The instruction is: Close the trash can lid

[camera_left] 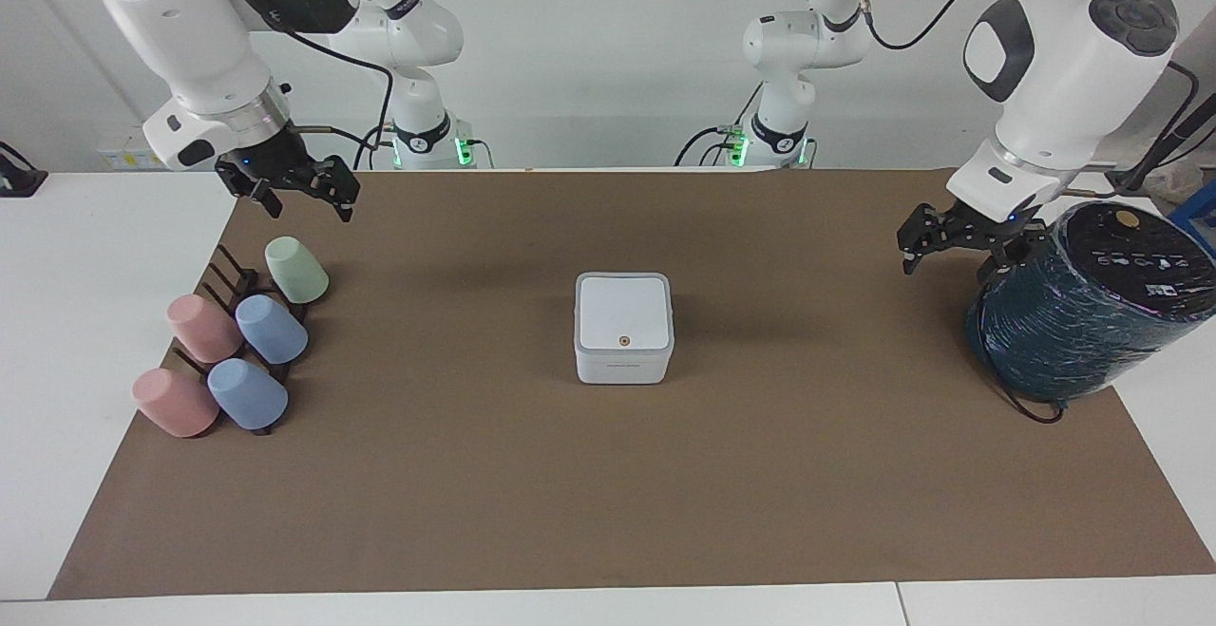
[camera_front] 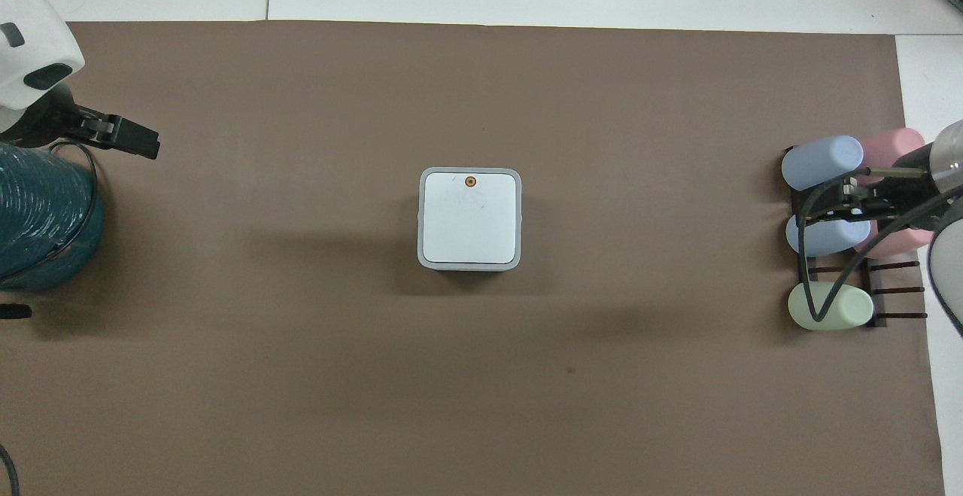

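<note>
While lid (camera_left: 622, 313) lies flat, brown mat (camera_left: 608, 493) (white tabletop beneath) bare nearby; both grippers' fingers open.

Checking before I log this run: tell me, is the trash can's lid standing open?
No, the lid lies flat on the trash can, orange dot up, with no gap showing.

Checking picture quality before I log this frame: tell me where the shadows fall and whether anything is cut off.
Facing view: a soft shadow lies on the brown mat beside the trash can, toward the left arm's end. Overhead view: faint shadows flank the trash can; the teal cylinder and right gripper are cropped at the edges.
</note>
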`<action>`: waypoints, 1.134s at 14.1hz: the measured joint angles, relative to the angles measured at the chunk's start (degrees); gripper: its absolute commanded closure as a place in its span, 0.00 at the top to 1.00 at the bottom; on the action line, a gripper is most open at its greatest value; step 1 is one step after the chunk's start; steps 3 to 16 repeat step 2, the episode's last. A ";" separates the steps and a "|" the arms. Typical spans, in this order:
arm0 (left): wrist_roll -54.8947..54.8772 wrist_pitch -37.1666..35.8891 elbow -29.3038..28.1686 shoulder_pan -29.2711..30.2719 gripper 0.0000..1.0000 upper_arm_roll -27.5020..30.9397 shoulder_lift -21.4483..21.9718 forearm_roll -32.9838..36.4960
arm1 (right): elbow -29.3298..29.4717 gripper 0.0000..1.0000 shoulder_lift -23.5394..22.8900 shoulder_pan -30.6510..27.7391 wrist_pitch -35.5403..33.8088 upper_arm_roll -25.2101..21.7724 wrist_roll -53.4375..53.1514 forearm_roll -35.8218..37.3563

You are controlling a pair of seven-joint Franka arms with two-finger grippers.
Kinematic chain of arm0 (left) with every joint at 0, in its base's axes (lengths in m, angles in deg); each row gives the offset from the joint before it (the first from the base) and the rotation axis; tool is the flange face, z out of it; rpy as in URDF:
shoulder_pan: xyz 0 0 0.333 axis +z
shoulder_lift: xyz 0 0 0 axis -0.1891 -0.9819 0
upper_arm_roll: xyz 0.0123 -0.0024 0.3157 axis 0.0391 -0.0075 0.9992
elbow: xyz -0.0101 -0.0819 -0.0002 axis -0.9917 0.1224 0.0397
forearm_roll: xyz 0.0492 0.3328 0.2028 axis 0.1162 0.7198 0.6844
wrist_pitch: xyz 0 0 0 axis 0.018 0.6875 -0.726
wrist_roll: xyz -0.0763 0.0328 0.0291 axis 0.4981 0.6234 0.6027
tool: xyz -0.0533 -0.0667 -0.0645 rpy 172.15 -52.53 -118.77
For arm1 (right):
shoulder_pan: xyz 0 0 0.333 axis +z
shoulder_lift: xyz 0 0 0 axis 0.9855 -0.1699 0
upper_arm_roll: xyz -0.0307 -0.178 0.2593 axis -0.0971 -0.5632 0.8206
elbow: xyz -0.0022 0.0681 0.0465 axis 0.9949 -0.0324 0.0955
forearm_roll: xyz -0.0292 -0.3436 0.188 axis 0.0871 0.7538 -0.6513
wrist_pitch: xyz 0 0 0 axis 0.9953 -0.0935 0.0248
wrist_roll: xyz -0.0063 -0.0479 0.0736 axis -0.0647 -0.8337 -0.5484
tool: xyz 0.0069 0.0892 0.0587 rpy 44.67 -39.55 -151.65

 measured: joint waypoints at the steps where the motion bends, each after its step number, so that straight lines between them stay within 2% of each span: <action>1: 0.00 0.00 0.00 0.00 1.00 0.00 0.00 0.00 | 0.00 1.00 0.00 0.00 0.00 0.00 0.00 0.00; 16: 0.00 0.00 0.00 0.00 1.00 0.00 0.00 0.00 | 0.00 1.00 0.00 0.00 0.00 0.00 0.00 0.00</action>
